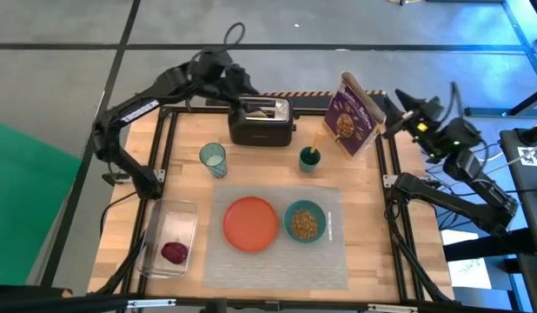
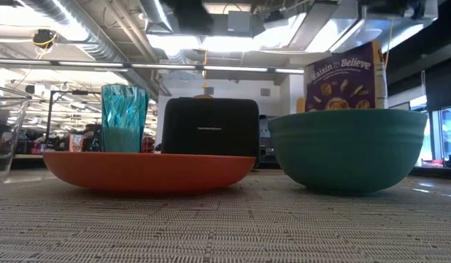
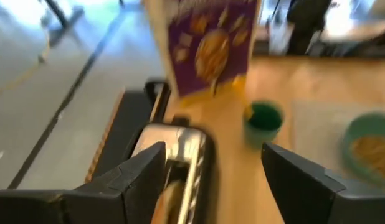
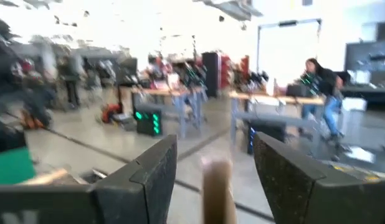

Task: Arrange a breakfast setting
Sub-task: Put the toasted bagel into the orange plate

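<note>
Toaster (image 1: 261,122) sits under open, empty left hand (image 3: 211,180); right hand (image 4: 214,180) likewise open, beside cereal box (image 1: 355,116).

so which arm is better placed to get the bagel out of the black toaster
Left, probably. The left gripper hangs open right above the black toaster, whose slots show between its fingers in the left wrist view. The right gripper is off the table's far right corner, behind the purple cereal box.
</note>
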`<action>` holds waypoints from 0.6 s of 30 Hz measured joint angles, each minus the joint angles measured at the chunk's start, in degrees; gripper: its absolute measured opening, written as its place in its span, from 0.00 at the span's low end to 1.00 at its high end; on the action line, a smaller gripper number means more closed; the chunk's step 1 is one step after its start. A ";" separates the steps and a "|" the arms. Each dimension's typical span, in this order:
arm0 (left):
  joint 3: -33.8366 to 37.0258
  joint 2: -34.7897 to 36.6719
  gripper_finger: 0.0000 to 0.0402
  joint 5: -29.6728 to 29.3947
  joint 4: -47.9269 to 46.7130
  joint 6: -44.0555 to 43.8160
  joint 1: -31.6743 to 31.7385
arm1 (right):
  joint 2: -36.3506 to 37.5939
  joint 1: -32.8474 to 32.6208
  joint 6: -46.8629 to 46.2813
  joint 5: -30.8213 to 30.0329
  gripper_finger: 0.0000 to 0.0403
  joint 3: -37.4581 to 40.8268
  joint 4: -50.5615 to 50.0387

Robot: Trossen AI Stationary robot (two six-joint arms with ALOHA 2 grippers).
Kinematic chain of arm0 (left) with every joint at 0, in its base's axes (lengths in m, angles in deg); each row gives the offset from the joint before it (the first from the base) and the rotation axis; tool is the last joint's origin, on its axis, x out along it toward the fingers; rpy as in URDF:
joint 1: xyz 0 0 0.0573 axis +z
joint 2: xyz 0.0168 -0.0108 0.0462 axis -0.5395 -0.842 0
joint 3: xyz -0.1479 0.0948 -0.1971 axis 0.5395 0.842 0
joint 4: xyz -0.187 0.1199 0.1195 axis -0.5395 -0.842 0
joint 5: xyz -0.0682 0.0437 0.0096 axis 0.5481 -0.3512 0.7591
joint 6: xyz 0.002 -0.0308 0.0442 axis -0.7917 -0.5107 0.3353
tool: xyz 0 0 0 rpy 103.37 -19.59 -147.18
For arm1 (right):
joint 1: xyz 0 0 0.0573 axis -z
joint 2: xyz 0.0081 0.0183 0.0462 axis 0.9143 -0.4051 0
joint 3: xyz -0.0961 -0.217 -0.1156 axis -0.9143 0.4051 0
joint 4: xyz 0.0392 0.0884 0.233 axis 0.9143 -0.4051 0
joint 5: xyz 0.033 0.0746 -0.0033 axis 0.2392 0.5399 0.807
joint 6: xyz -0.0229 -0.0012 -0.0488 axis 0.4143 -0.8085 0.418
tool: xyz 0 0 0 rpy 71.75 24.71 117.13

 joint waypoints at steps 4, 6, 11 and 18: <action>0.00 -5.16 0.57 1.79 -0.46 2.49 3.01 | -1.20 0.00 -0.07 3.83 0.49 -4.10 -0.10; 0.00 -7.36 0.54 2.14 -0.70 3.80 4.30 | -1.94 0.00 -0.37 5.37 0.48 -5.62 -0.38; 0.00 -11.88 0.50 2.16 -3.99 7.22 6.20 | -2.52 0.00 -1.94 7.42 0.48 -7.44 -2.56; 0.00 -15.46 0.46 1.62 -6.13 12.35 6.48 | -2.54 0.00 -4.50 8.34 0.48 -7.44 -8.43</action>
